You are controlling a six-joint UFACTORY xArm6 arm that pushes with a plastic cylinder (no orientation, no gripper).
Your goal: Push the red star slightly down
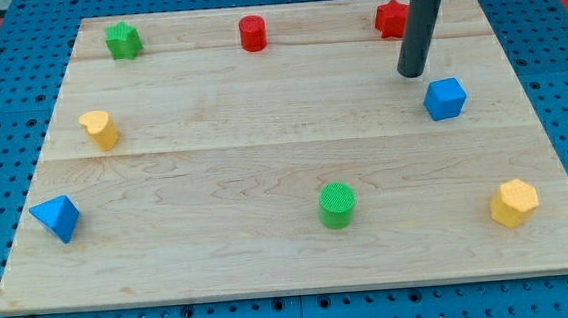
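The red star (pixel 388 18) sits near the board's (pixel 265 180) top right corner, partly hidden behind the rod, and the arm's tip (pixel 413 74) rests just below and to the right of it, above the blue cube (pixel 445 99) by the right edge. The arm carries no jaws, only this rod. A red cylinder (pixel 252 33) and green star (pixel 123 40) line the top edge, a yellow block (pixel 99 129) and blue pyramid (pixel 56 217) the left edge, a green cylinder (pixel 336 204) the bottom, and a yellow hexagon (pixel 514 202) the bottom right corner.
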